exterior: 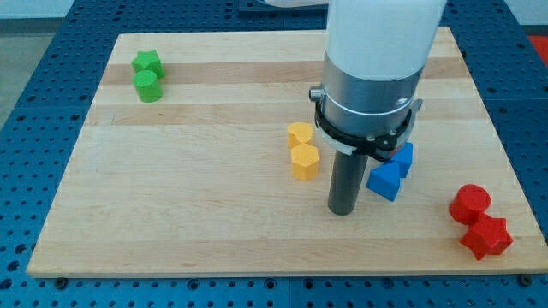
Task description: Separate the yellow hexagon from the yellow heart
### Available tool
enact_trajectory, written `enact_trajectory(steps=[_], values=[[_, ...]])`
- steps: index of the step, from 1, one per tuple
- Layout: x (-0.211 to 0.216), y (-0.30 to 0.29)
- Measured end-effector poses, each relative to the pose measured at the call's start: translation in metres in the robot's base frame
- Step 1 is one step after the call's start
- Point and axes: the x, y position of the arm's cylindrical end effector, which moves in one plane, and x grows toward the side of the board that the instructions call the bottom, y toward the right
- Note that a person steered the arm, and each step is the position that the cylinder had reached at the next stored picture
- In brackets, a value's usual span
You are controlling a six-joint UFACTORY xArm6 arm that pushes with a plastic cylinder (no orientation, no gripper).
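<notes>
A: Camera view, one frame. Yellow hexagon (304,161) and yellow heart (300,134) near centre of wooden counter (197,214), touching, heart toward the view's top. My tip (342,210) just beside the hexagon, toward the view's right and slightly lower. No contact visible.

B: Gripper state?

A: None fitted; plain dark rod only, so nothing released, clenched or grasped. Blue blocks (392,171) close behind the rod on the view's right, shapes partly hidden.

B: Step in hand?

A: Judged as approach; pair not yet split. Next move probably calls for getting the tip into or alongside the seam and pushing the hexagon toward the view's bottom or left, away from the heart. Risk: a push on the hexagon's right face alone could drag both together.

B: Materials?

A: Blocks matte, chunky, probably plastic, flat-topped. Counter pale, with lengthwise grain stripes, smooth. Blue perforated surface around it. Green pair (147,74) at top left, red pair (479,221) at bottom right, well apart.
</notes>
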Motion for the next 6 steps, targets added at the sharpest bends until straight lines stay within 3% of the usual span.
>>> enact_trajectory(steps=[1, 4, 6], values=[[-0.037, -0.019], [-0.059, -0.036], [-0.093, -0.117]])
